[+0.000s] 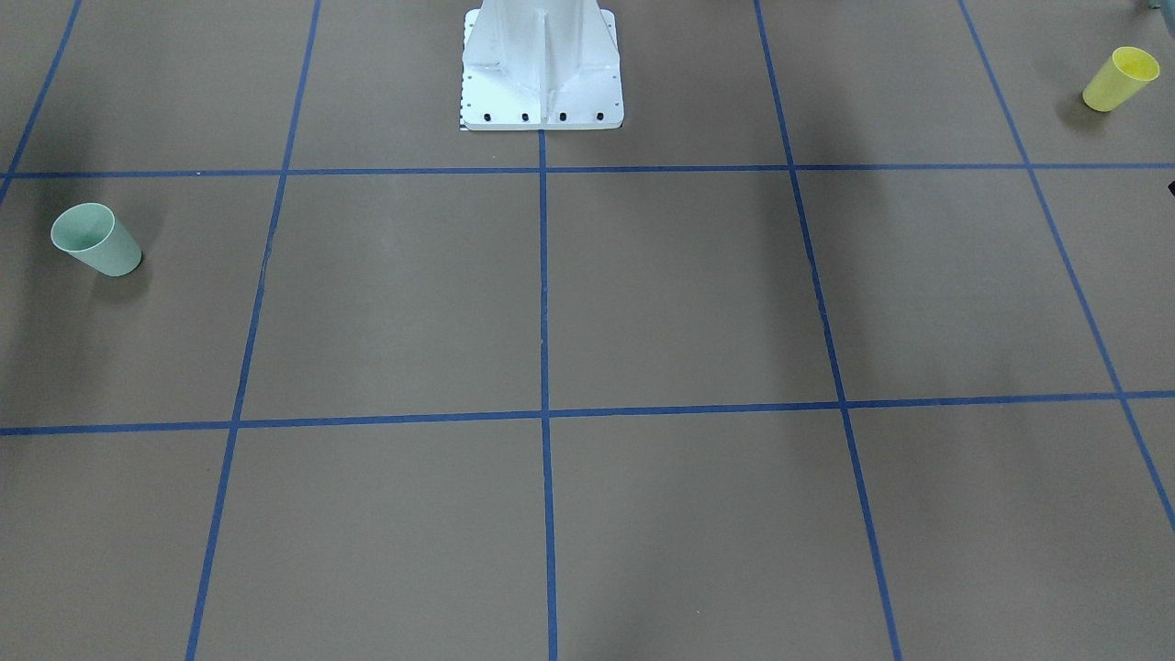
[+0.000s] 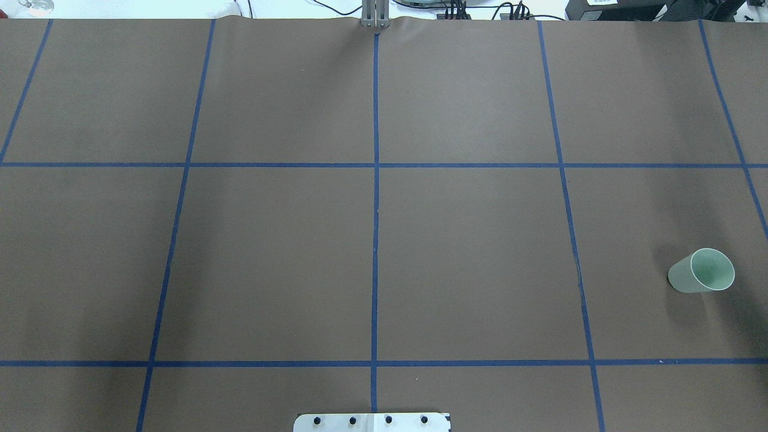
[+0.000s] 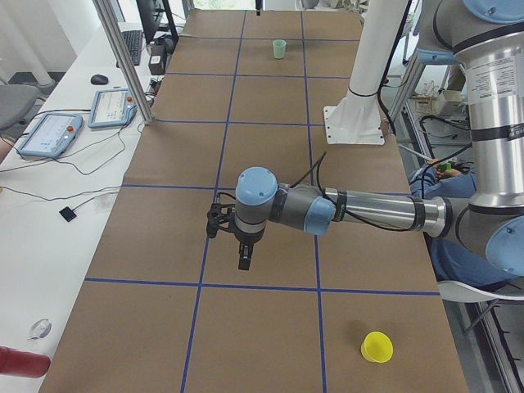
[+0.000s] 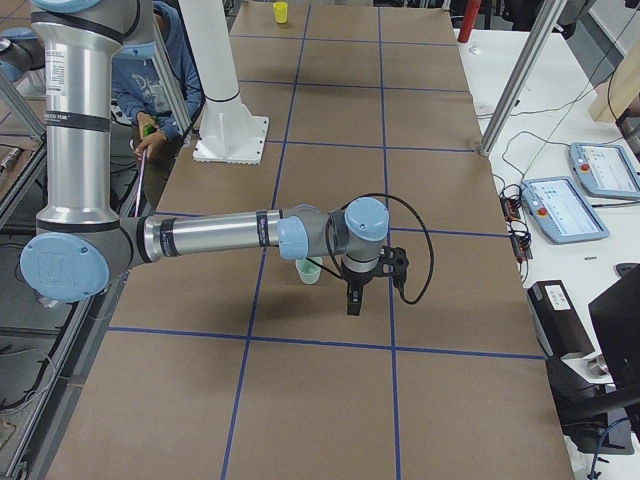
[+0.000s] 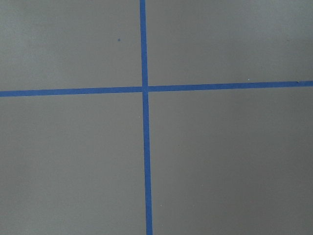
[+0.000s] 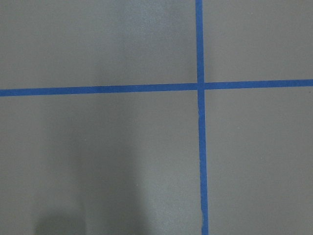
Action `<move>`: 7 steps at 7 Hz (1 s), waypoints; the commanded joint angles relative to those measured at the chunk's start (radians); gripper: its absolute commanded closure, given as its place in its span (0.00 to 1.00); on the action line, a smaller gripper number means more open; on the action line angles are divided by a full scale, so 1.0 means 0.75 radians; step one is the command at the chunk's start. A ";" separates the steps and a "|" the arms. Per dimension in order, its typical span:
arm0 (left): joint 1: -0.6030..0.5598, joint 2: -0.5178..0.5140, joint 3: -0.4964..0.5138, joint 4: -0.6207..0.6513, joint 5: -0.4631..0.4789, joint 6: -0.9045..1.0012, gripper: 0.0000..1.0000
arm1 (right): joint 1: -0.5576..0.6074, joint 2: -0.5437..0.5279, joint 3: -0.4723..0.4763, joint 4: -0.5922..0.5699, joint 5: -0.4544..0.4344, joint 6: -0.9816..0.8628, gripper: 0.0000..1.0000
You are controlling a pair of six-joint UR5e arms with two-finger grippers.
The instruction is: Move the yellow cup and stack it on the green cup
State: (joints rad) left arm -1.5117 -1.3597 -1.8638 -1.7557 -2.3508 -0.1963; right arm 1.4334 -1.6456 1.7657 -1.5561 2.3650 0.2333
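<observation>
At opposite worktop (image 2: 468, 240) ends stand smooth tapered cups: yellow cup (image 1: 1120, 79) on the robot's left, missed overhead; green cup (image 2: 701, 271) right. Only side views show left hand (image 3: 242, 258) and right hand (image 4: 351, 303); spread or pressed together, cannot tell.

You see the left gripper (image 3: 244, 255) and the right gripper (image 4: 352, 300) only from the table's ends, too small to tell how their jaws stand. The right arm (image 4: 220, 235) hides the top of the green cup (image 4: 309, 272). The overhead view's bottom edge cuts off the base (image 2: 372, 422).
</observation>
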 commanded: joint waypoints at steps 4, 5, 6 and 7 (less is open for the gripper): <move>0.003 0.046 0.000 -0.023 -0.011 -0.025 0.00 | 0.001 -0.009 -0.072 0.128 0.050 -0.006 0.00; 0.003 0.046 -0.004 -0.025 -0.013 -0.027 0.00 | 0.001 -0.009 -0.070 0.128 0.050 -0.004 0.00; 0.005 0.046 -0.004 -0.038 -0.015 -0.025 0.00 | -0.001 -0.009 -0.070 0.128 0.050 -0.002 0.00; 0.005 0.048 -0.004 -0.044 -0.015 -0.025 0.00 | -0.003 -0.007 -0.068 0.144 0.048 0.006 0.00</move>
State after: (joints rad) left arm -1.5085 -1.3253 -1.8663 -1.7819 -2.3616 -0.2150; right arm 1.4328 -1.6519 1.7139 -1.4579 2.4019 0.2324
